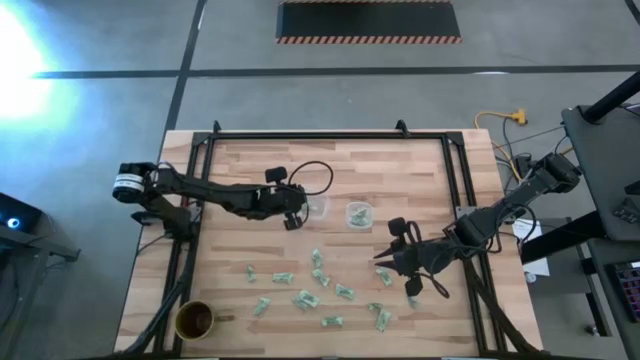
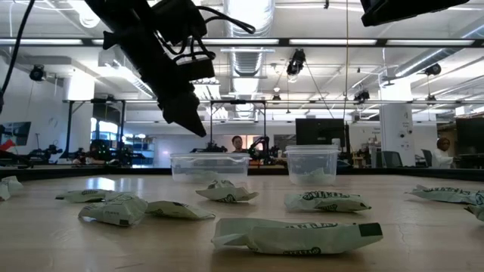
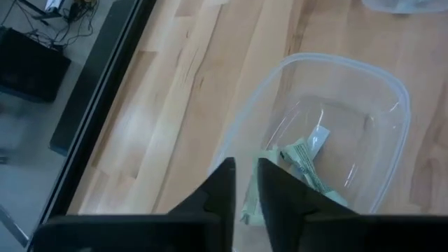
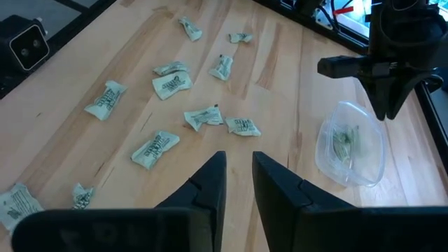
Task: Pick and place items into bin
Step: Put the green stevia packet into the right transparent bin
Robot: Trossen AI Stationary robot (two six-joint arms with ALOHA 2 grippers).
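Left bin [image 1: 316, 208] sits mid-table, with the left gripper [image 1: 293, 222] hovering right over its left edge. The second bin [image 1: 359, 214] is just to that bin's right. The wrapped pieces [image 1: 306, 299] lie scattered in front of it, and the right gripper [image 1: 382, 262] hangs over the back of their right-hand part. The cup [image 1: 195, 320] stands far front-left of the left bin.

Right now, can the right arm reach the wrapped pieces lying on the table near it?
Probably yes: the right gripper hovers near the wrapped pieces, and nothing stands between them.
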